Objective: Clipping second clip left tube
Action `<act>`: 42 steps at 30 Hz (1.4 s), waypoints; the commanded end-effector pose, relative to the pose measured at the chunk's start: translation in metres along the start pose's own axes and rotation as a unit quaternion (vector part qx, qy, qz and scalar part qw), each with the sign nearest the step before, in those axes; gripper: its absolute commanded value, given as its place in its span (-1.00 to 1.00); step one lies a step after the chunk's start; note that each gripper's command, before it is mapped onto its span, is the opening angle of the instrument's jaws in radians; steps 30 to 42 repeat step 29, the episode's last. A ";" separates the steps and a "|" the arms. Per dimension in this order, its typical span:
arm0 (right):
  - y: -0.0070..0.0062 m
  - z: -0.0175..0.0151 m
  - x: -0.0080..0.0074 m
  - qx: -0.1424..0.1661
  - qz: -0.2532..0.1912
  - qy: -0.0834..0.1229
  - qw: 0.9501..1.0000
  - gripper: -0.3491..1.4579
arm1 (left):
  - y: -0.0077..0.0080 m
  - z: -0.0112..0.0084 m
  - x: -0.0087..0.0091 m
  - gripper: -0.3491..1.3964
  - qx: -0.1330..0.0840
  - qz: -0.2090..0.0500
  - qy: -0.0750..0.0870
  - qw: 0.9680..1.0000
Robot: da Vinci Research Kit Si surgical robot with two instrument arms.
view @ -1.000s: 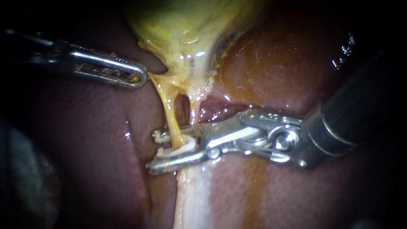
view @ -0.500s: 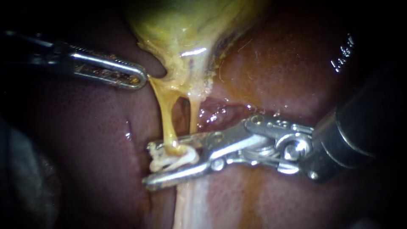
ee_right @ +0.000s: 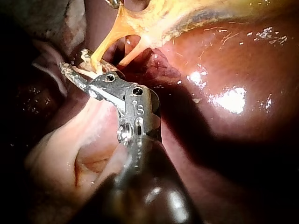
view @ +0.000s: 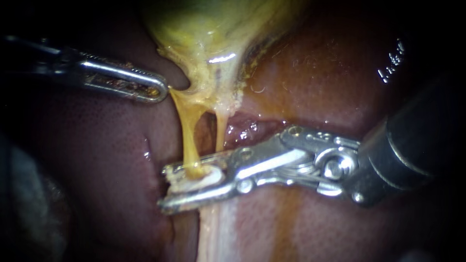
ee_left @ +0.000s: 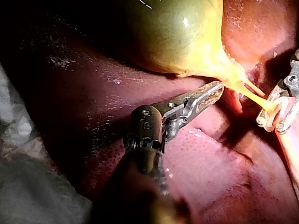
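Though half-hidden by endoscope, clip (view: 205,176) clear from left wrist

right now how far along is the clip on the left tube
Done: the right instrument has a white clip placed around the left tube. In hand: its pincer squeezes the clip, which is not visibly locked. Left: finish the squeeze, open and back off. No other clip shows.

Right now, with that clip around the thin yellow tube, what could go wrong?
The left tube is thin and stretched tight between the gallbladder and the clip in the right instrument; a tug might tear it. The second tube runs close by and might get caught too.
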 end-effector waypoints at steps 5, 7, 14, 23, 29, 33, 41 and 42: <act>-0.0001 -0.0002 0.0001 -0.001 0.015 0.000 1.000 -0.69 | 0.0000 0.0000 0.0000 -1.00 0.000 0.000 0.000 1.000; -0.0001 -0.0003 0.0001 -0.001 0.018 0.000 1.000 -0.76 | 0.0000 0.0000 0.0000 -1.00 0.000 0.000 0.000 1.000; 0.0001 -0.0009 0.0002 -0.001 0.072 0.002 0.997 -1.00 | 0.0000 0.0000 0.0000 -1.00 0.000 0.000 0.000 1.000; 0.0008 -0.0012 0.0002 0.021 0.079 -0.018 0.997 -1.00 | 0.0000 0.0000 0.0000 -1.00 -0.001 0.000 -0.001 1.000; 0.0008 -0.0011 0.0002 0.016 0.080 -0.014 0.997 -1.00 | 0.0000 0.0000 0.0000 -1.00 -0.001 0.000 -0.001 1.000; 0.0008 -0.0011 0.0002 0.016 0.080 -0.014 0.997 -1.00 | 0.0000 0.0000 0.0000 -1.00 -0.001 0.000 -0.001 1.000; 0.0008 -0.0011 0.0002 0.016 0.080 -0.014 0.997 -1.00 | 0.0000 0.0000 0.0000 -1.00 -0.001 0.000 -0.001 1.000; 0.0008 -0.0011 0.0002 0.016 0.080 -0.014 0.997 -1.00 | 0.0000 0.0000 0.0000 -1.00 -0.001 0.000 -0.001 1.000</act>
